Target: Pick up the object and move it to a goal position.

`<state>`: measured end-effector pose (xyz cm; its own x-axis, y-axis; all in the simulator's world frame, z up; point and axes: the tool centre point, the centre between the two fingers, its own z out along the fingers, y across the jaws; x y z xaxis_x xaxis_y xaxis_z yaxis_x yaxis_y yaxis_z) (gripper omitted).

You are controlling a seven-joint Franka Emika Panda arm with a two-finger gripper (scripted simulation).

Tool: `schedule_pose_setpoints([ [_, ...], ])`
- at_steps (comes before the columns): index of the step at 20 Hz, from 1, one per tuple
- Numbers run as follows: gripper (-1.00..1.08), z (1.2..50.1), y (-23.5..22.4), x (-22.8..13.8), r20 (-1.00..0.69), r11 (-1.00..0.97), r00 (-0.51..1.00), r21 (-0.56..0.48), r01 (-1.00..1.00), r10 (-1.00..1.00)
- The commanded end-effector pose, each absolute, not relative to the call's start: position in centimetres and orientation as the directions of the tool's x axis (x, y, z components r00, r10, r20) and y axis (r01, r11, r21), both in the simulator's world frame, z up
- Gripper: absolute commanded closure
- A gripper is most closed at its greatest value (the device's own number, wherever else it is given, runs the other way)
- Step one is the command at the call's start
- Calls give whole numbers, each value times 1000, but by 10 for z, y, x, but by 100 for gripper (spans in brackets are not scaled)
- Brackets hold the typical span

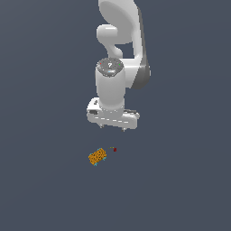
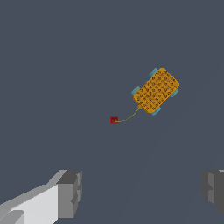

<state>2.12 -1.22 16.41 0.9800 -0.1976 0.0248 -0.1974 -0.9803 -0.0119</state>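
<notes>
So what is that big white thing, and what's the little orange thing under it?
The white thing is a robot arm drawn by a computer. At its end sits its gripper, a hand with two fingers. One picture looks at the whole arm from outside. The other comes from a camera on its wrist, looking down past the grey fingers. On the dark floor lies a small orange block with bumps and tiny blue bits on its edges. A thin string joins it to a little red knob. The fingers are spread apart with nothing between them, so nothing is held yet.
</notes>
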Motion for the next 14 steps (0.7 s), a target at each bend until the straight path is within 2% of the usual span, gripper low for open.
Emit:
schedule_pose_setpoints([
  [1,-92,156,-17,27,21,-964,964,-14,-264,-265],
  [14,-92,107,-44,61,2,-780,780,-13,-625,-626],
])
